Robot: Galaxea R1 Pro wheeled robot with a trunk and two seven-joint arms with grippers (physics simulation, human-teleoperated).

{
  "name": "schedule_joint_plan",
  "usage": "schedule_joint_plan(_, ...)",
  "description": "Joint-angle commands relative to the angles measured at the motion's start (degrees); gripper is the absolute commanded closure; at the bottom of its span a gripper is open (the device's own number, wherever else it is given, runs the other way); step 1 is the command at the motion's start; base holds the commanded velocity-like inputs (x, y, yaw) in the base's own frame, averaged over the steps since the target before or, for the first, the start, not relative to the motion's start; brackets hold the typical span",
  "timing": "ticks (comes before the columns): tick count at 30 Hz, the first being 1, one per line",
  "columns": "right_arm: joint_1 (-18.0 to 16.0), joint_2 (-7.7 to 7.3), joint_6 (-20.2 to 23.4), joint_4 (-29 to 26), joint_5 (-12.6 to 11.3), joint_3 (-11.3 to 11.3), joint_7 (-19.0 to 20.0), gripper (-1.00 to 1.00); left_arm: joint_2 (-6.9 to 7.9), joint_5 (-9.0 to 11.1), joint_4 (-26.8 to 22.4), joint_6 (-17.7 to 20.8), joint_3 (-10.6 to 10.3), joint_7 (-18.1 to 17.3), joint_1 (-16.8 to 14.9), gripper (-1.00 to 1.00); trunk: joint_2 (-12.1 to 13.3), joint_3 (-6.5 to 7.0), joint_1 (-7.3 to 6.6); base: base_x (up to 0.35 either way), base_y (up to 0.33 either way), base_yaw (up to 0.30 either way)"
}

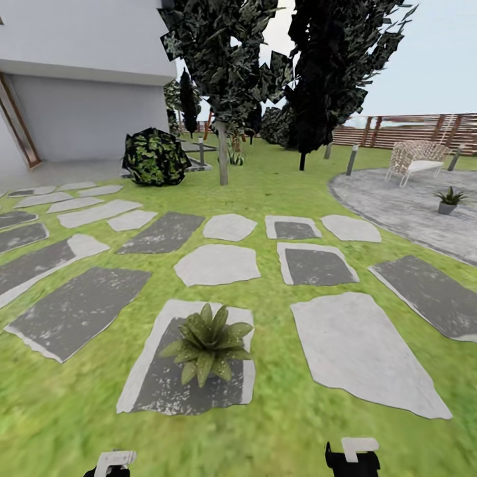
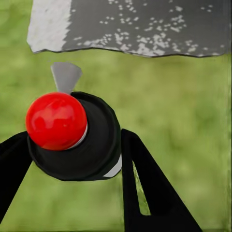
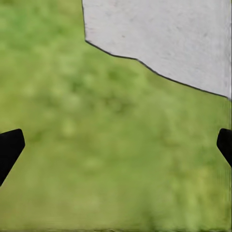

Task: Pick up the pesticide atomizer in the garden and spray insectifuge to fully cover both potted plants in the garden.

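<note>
My left gripper [image 2: 73,162] is shut on the pesticide atomizer [image 2: 57,121]; its red ball tip and round black body sit between the two black fingers, above grass. One potted plant [image 1: 207,344], a low green rosette, stands on a grey stepping stone [image 1: 165,391] just ahead of me, left of centre. The other potted plant [image 1: 449,199] sits far right on the round paved patio [image 1: 397,205]. My right gripper [image 3: 116,150] is open over the lawn, empty, beside a pale stone [image 3: 169,38]. Both wrists show at the head view's lower edge, left [image 1: 112,462] and right [image 1: 353,456].
Several stepping stones cross the lawn ahead. A dark leafy bush [image 1: 156,157] stands by the house wall [image 1: 86,112] at back left, with trees [image 1: 225,79] behind it. A white chair [image 1: 416,159], a bollard lamp [image 1: 352,159] and a wooden fence [image 1: 404,129] edge the patio.
</note>
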Motion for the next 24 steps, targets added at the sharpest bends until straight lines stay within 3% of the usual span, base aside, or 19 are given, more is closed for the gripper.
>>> schedule_joint_plan(1, -0.06, 0.01, -0.12, 0.09, 0.58, -0.34, -0.25, -1.0, -0.01, -0.41, 0.31, -0.2, 0.49, -0.31, -0.03, 1.0, -0.02, -0.05, -0.01, 0.0, 0.0, -0.3)
schedule_joint_plan(13, -0.02, 0.09, -0.12, 0.11, 0.56, -0.34, -0.25, -1.0, -0.12, -0.84, 0.92, -0.3, 0.39, -0.34, -0.03, 1.0, -0.02, -0.05, -0.01, 0.0, 0.0, -0.3)
schedule_joint_plan(19, -0.03, 0.14, -0.12, 0.11, 0.56, -0.34, -0.24, -1.0, -0.85, -6.27, 1.05, -0.5, 0.36, -0.35, -0.03, 1.0, -0.02, -0.05, -0.01, 0.0, 0.0, -0.3)
schedule_joint_plan(24, -0.06, 0.19, -0.12, 0.11, 0.56, -0.34, -0.18, -1.0, -3.35, -9.7, 1.03, -0.5, -0.26, -0.36, -0.03, 1.0, -0.02, -0.05, -0.01, 0.0, 0.0, -0.3)
